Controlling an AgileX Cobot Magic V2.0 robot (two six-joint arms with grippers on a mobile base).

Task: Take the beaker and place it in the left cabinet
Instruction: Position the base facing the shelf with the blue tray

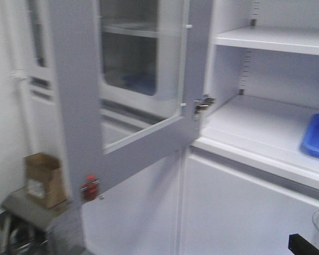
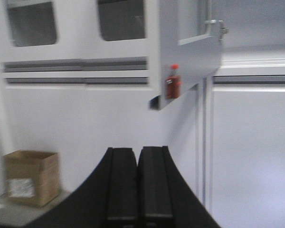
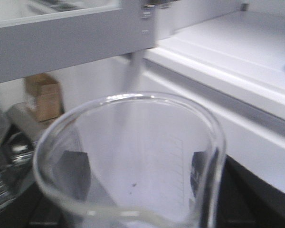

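Right wrist-mounted view is almost filled by the beaker. It stands upright, rim uppermost, and looks empty apart from a dark speck low inside. The dark fingers of the right gripper show through the glass low on either side, so that gripper is clamped around the beaker's lower body.

Thin clear glass like this should be light and rigid, but slick and easily cracked. The straight wall below the flared rim looks like the sound place to hold, with a modest squeeze and the vessel kept level. Faint white graduation lines run up the far wall, and no numerals can be read.

The left gripper is empty, its black pads pressed together.

In the front view the beaker sits at the bottom right corner, lower than and outside the left cabinet, whose glass-paned door stands open. A blue tray lies at the right of the lower shelf. A small red tag hangs on the door's bottom edge, too blurred to read. Farthest left, the pale label on a cardboard box is illegible too.
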